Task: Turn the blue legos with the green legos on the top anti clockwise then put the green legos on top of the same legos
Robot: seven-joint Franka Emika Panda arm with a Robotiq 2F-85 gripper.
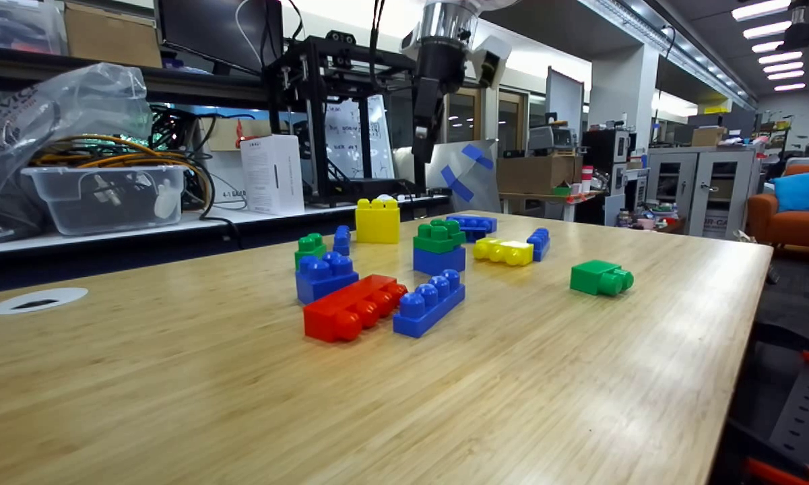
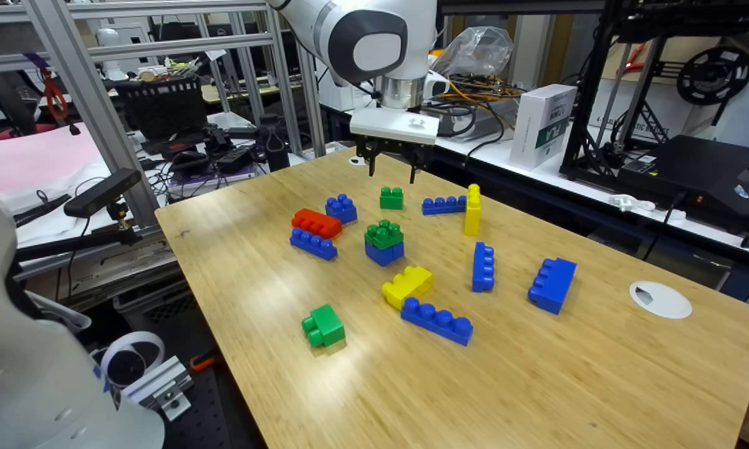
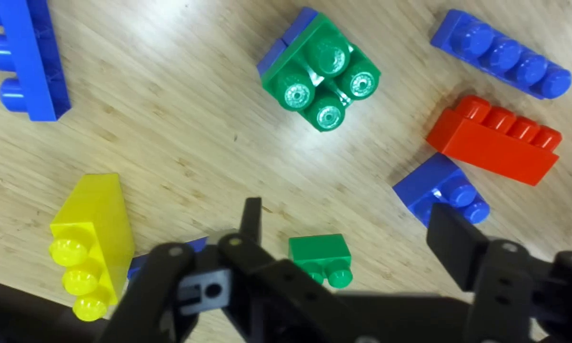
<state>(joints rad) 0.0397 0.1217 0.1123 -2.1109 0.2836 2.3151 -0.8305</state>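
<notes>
On the wooden table (image 2: 524, 380) stands the short blue block (image 2: 385, 254), and the green brick (image 2: 383, 235) sits on its top. Near this pair lies a yellow brick (image 2: 410, 285), with a long blue bar (image 2: 438, 322) just beside it; on another side lies a red brick (image 2: 317, 224). Farther out, a bigger yellow block (image 2: 472, 215) stands upright. Above the table hangs the gripper (image 2: 391, 177), its two fingers spread wide apart.

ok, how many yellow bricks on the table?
2. The tall yellow brick stands upright beside a blue bar; the other yellow brick lies on its side beside another blue bar. None seems hidden.
</notes>
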